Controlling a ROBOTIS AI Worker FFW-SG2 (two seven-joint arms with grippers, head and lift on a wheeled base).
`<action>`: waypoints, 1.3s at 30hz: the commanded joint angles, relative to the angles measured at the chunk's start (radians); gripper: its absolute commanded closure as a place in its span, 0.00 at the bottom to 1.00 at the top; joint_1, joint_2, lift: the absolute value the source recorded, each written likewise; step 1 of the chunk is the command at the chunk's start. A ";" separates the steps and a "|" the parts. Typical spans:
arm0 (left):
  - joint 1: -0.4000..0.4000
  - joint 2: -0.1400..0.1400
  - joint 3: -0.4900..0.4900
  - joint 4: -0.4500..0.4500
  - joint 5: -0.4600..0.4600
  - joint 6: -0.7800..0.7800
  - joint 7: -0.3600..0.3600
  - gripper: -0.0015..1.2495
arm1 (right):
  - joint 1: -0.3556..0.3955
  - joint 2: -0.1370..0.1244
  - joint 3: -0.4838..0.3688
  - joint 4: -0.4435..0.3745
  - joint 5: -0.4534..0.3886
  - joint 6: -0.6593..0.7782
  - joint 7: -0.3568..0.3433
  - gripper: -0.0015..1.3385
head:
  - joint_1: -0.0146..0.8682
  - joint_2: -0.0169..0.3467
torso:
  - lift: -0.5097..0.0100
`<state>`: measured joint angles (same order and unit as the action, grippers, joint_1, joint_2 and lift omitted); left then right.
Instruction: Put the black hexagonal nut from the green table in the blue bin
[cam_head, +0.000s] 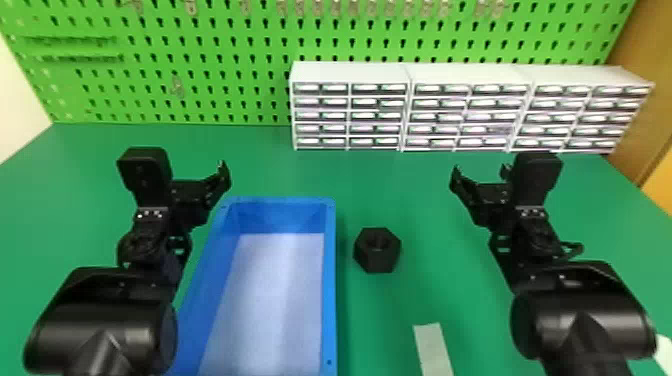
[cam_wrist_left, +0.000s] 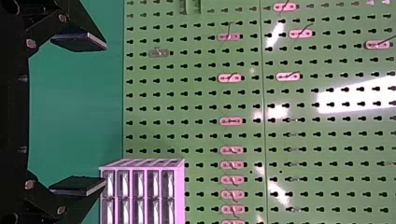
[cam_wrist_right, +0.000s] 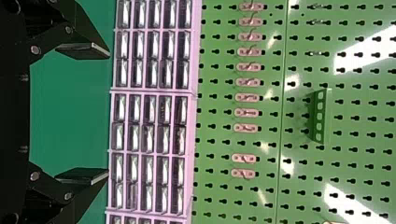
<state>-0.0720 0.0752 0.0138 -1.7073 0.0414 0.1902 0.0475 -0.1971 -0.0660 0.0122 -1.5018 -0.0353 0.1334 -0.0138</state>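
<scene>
A pale strip (cam_head: 433, 350) lies nearest on the green table (cam_head: 395, 310). Beyond it sits the black nut (cam_head: 376, 262), just right of the blue bin (cam_head: 329, 300): dark all over, chunky, six flat sides, crisp corners, round hole facing up. The left gripper (cam_head: 197, 189) and right gripper (cam_head: 480, 182) both have fingers spread, with nothing between. Drawers (cam_head: 350, 71) stand behind.

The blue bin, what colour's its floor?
The floor is pale bluish white, clearest in the head view.
</scene>
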 joint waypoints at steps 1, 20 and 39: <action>0.001 0.000 0.000 0.000 0.000 0.000 0.000 0.20 | 0.001 0.000 -0.001 0.000 0.000 0.000 0.000 0.28 | 0.79 0.19 | 0.80; 0.001 0.000 0.000 0.000 0.002 0.000 0.000 0.20 | -0.005 0.002 -0.006 -0.025 0.000 0.051 0.000 0.28 | 0.79 0.19 | 0.80; 0.003 0.000 0.000 0.000 0.002 0.000 0.000 0.20 | -0.099 -0.008 0.041 -0.126 -0.026 0.361 0.000 0.28 | 0.79 0.19 | 0.80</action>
<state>-0.0691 0.0753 0.0145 -1.7073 0.0430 0.1902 0.0475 -0.2704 -0.0727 0.0405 -1.6134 -0.0520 0.4211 -0.0138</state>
